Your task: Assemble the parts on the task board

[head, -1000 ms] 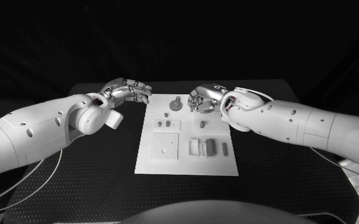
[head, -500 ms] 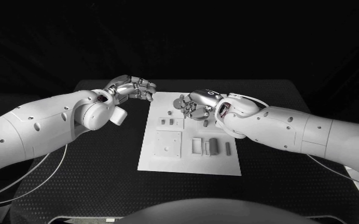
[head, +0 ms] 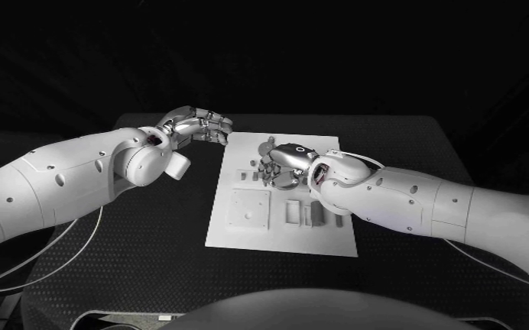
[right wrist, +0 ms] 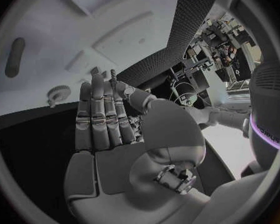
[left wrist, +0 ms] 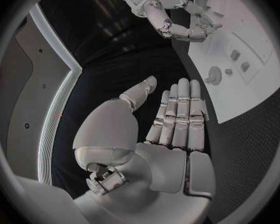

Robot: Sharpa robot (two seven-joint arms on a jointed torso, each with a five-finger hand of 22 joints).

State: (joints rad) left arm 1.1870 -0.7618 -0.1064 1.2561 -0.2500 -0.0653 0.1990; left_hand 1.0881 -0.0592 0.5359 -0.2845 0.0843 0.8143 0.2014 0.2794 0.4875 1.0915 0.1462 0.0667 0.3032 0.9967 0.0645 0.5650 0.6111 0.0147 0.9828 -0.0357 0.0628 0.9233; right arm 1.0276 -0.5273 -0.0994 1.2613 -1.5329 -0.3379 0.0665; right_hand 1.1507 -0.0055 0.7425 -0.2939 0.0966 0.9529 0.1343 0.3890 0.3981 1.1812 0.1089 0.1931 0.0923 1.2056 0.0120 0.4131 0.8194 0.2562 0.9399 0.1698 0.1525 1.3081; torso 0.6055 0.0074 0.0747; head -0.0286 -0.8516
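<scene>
Compared with the head view a second before, the right robot hand (head: 282, 163) had moved from the board's right edge inward and down the frame, so that it hung over the upper middle of the task board (head: 254, 234), covering the small parts there. The left robot hand (head: 199, 127) had shifted only slightly up the frame and stayed just off the board's upper-left corner, over the dark surface (head: 132, 253).

The task board lay in the centre of the frame, its long axis running from the bottom of the frame up and away from the robot, tilted a little to the right at the top. On it, a round geared part (head: 266, 147) sat near the top edge, just above the right robot hand. A square plate (head: 249, 210) lay at the lower left of the board, and narrow upright blocks (head: 301, 213) stood beside it, their long axes parallel to the board's.

In the left wrist view the left robot hand (left wrist: 171, 119) showed flat, fingers straight and side by side, holding nothing. In the right wrist view the right robot hand (right wrist: 105, 117) likewise had its fingers extended together, with a thin pin-like tip showing at them; whether it was gripped cannot be told.
</scene>
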